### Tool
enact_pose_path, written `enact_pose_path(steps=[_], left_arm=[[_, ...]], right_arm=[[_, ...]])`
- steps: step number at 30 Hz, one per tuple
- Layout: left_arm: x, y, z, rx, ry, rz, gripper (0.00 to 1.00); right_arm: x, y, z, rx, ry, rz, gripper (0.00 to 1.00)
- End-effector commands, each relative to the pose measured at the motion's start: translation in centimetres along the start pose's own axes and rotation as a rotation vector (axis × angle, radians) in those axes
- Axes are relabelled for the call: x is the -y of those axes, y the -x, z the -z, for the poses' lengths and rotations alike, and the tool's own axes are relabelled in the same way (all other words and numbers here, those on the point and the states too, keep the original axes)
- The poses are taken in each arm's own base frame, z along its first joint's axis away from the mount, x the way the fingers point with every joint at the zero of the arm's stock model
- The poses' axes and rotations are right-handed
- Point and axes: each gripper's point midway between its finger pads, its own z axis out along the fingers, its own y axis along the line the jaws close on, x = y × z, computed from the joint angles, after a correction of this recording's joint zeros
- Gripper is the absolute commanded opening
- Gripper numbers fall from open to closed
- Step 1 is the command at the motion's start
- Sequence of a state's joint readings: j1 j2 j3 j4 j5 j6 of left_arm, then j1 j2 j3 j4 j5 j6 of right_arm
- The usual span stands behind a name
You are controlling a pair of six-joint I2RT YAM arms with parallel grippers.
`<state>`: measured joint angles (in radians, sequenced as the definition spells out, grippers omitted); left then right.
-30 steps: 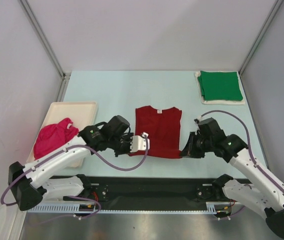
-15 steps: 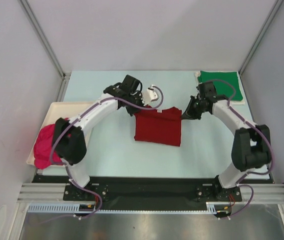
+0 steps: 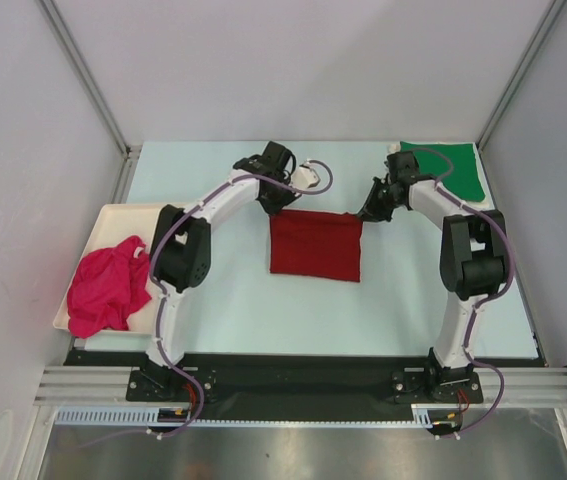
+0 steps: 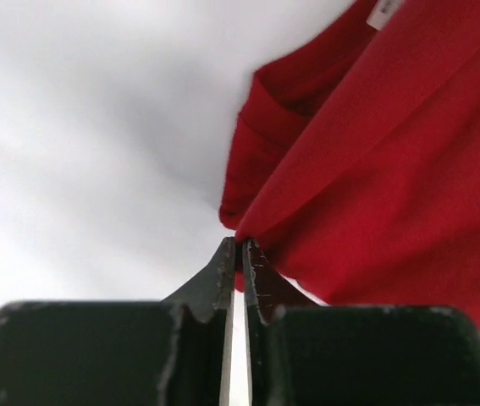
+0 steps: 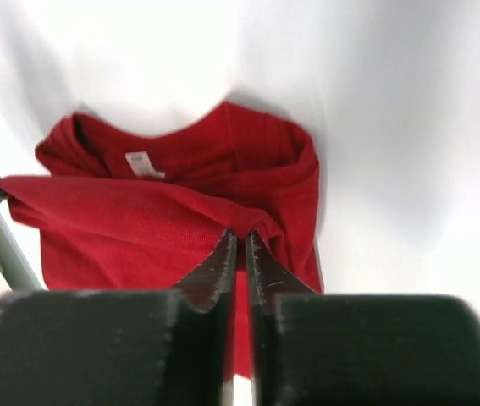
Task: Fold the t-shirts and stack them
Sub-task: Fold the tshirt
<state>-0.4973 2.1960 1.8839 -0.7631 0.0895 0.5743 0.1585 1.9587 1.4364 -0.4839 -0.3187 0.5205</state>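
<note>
The dark red t-shirt [image 3: 315, 245] lies folded at the centre of the counter [image 3: 213, 290], its far corners pinched: the left claw [image 3: 277, 208] and right claw [image 3: 365, 212] are each closed tight on the cloth. The bright pink t-shirt [image 3: 108, 285] sits crumpled in the tray [image 3: 138, 212] at left; the green t-shirt [image 3: 443, 172] lies folded at upper right.
</note>
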Motion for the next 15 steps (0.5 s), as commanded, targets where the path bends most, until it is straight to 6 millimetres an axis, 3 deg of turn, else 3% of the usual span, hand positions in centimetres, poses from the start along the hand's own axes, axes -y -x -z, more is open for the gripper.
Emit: enact_pose_path(steps=[1, 2, 3, 4, 6, 8, 9, 12, 13, 14, 15], left_arm=[[-4.3, 0.0, 1.2, -0.014, 0.149, 0.045, 0.11], [-5.1, 0.0, 1.0, -0.018, 0.19, 0.046, 0.28], [-5.7, 0.1, 1.0, -0.02, 0.222, 0.052, 0.35], [-6.4, 0.2, 1.3, -0.019, 0.26, 0.058, 0.41], [-8.5, 0.9, 3.0, 0.006, 0.36, 0.092, 0.51], [-9.4, 1.2, 4.6, 0.041, 0.384, 0.145, 0.54], [-8.6, 1.5, 6.3, 0.083, 0.349, 0.193, 0.55], [-5.2, 1.8, 8.3, 0.16, 0.232, 0.228, 0.54], [-1.2, 1.8, 8.9, 0.214, 0.1, 0.203, 0.54], [0.5, 1.8, 9.1, 0.232, 0.062, 0.184, 0.53], [2.9, 0.4, 8.1, 0.215, 0.015, 0.169, 0.51]], right_arm=[[1.1, 3.5, -0.2, 0.093, -0.046, -0.003, 0.21], [1.3, 3.7, -0.5, 0.094, -0.049, -0.005, 0.33], [1.5, 4.0, -0.5, 0.104, -0.064, -0.008, 0.46], [1.4, 4.3, -0.1, 0.113, -0.071, -0.009, 0.52], [0.5, 5.1, 1.7, 0.168, -0.064, 0.017, 0.64], [0.5, 4.0, 2.1, 0.179, -0.055, 0.038, 0.71], [0.2, 3.0, 2.5, 0.169, -0.028, 0.057, 0.76], [0.3, -0.7, 2.4, 0.103, 0.027, 0.081, 0.78], [0.4, -1.8, 2.2, 0.08, 0.029, 0.085, 0.78], [1.3, -3.2, 1.7, 0.05, 0.009, 0.082, 0.79], [1.1, -3.9, 1.4, 0.035, 0.008, 0.09, 0.79]])
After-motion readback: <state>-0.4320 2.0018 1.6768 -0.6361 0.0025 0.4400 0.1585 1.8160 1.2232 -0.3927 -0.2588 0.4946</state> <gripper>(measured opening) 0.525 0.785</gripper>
